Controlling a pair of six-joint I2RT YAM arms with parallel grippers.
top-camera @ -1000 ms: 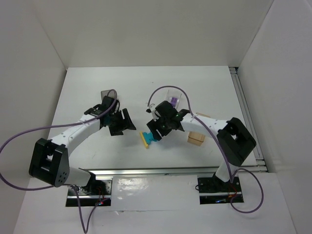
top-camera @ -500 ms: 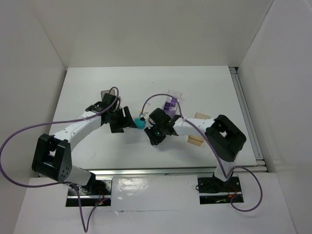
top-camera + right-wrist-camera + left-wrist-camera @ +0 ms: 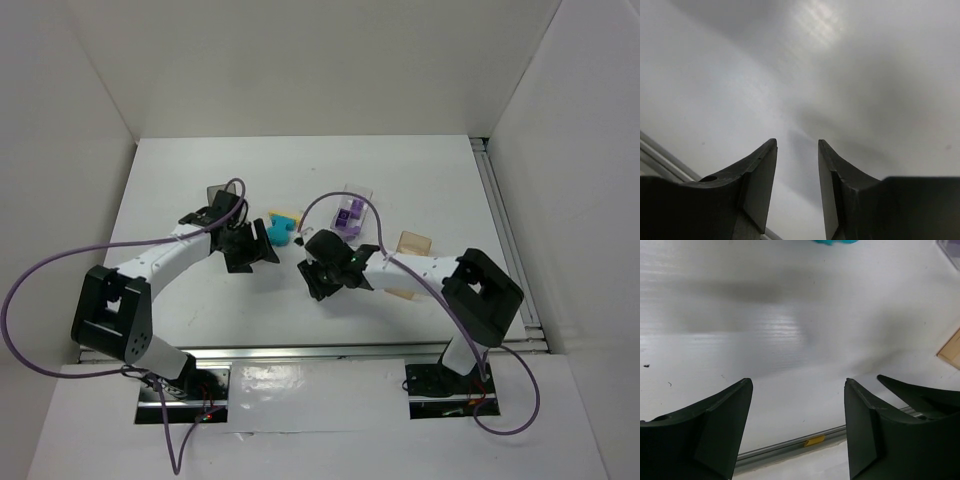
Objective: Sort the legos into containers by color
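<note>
Purple legos (image 3: 349, 214) sit in the clear bin (image 3: 361, 192), yet a teal brick (image 3: 281, 235) and yellow brick (image 3: 284, 216) lie loose on the desk (image 3: 180, 170), left fingers (image 3: 715, 425) and right fingers (image 3: 757, 185) apart, empty.

On the bench (image 3: 430, 170), the first bin (image 3: 216, 190) sits far left, behind the left tool (image 3: 250, 245). A pair of bricks (image 3: 283, 228) lies touching, just right of that tool. Further right, the second bin (image 3: 353, 198) holds other bricks (image 3: 349, 217). The third bin (image 3: 413, 243) lies rightmost, under the right arm. The right tool (image 3: 323, 278) is nearest.
</note>
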